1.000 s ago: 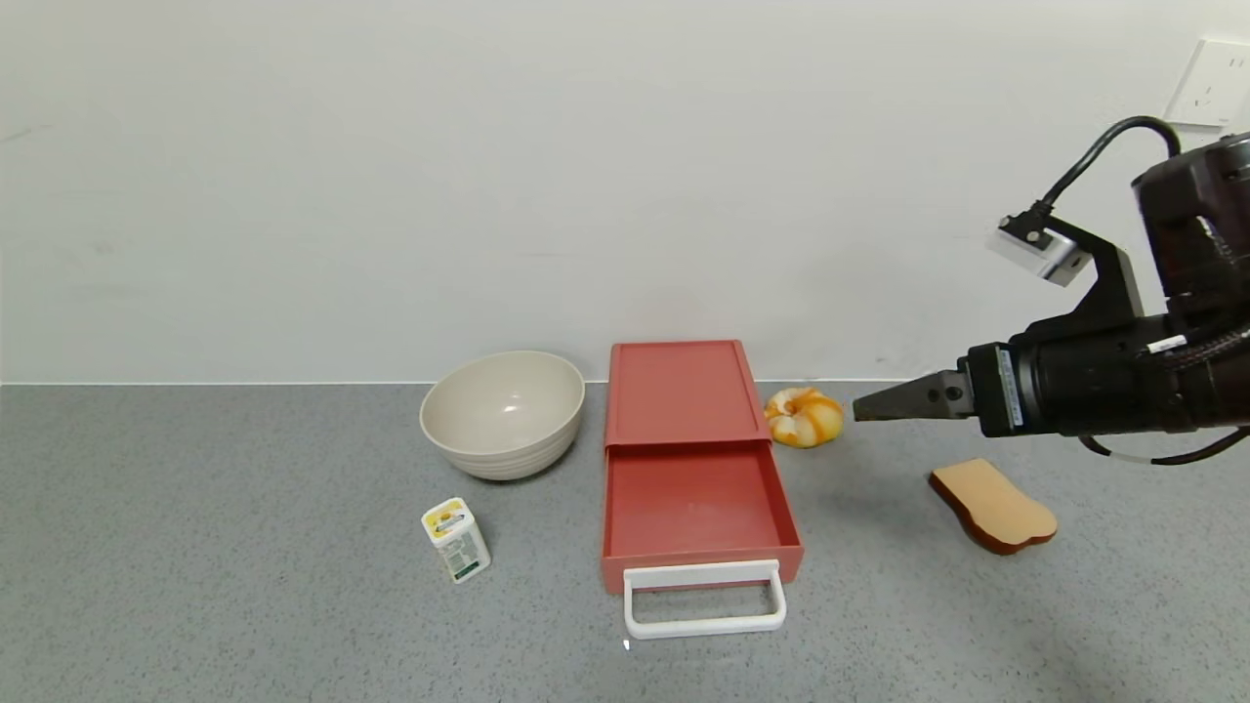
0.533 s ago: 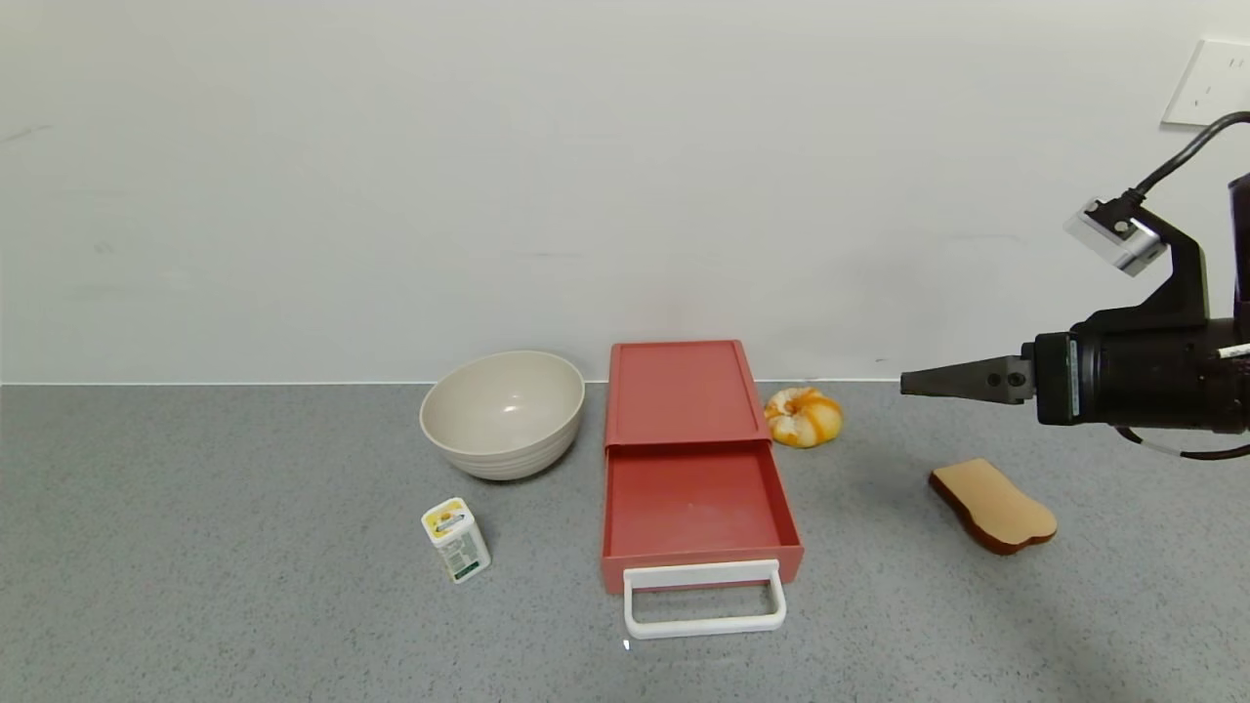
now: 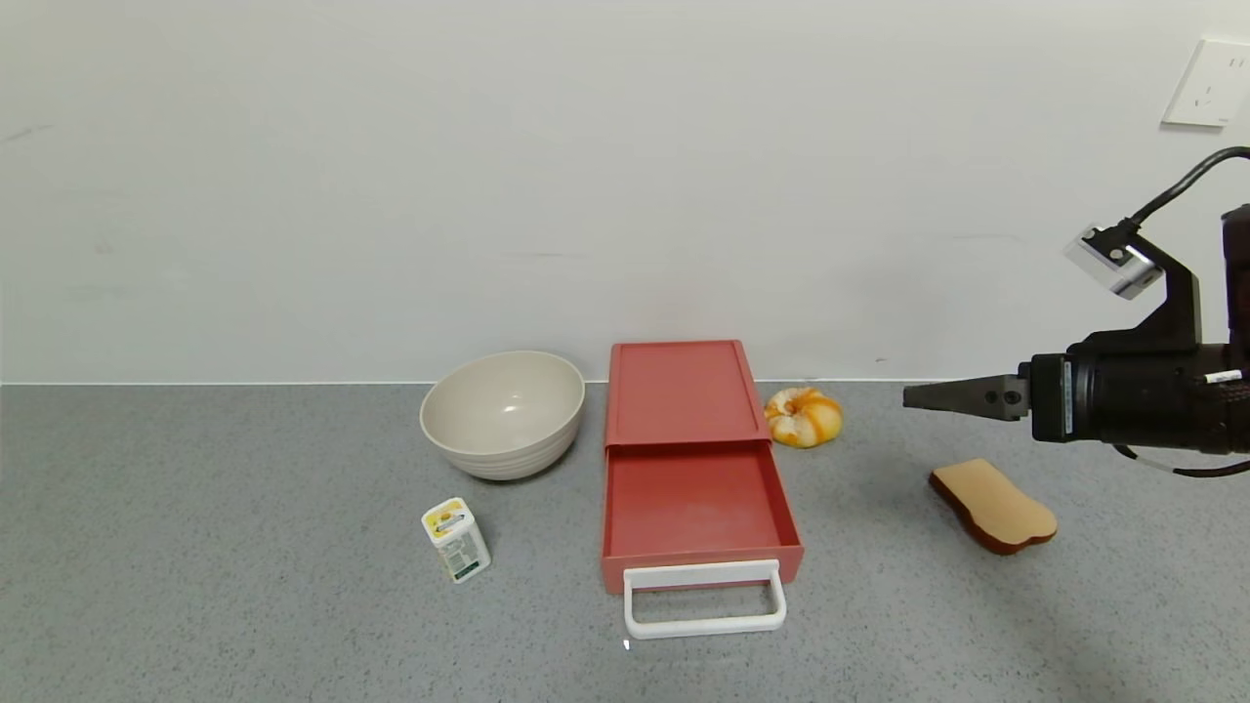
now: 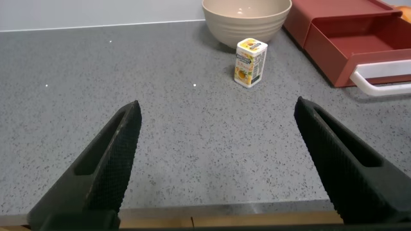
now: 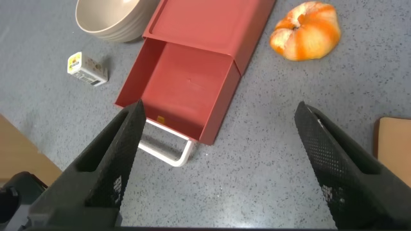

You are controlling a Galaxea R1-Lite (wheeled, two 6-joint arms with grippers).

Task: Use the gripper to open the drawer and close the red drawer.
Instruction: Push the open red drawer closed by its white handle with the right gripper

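My right hand [image 3: 910,395] hovers with fingers spread, well right of the drawer [image 3: 695,488], whose tray stands pulled out; my left hand [image 4: 215,167], raised above bench [image 3: 195,586] height, is spread too.

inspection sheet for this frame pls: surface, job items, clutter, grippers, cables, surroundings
Surface: grey speckled counter, nothing spilled.
Job's things: red drawer pulled open, tray looks empty; white handle at front.
Clutter: beige bowl and small carton to the drawer's left; orange pumpkin-like toy and toast slice to its right.
Grippers: right gripper raised above the counter, right of the drawer, open, empty; left gripper raised above counter height, open, empty.
Cables: black cable looping above the right arm.
Surroundings: white wall, socket.
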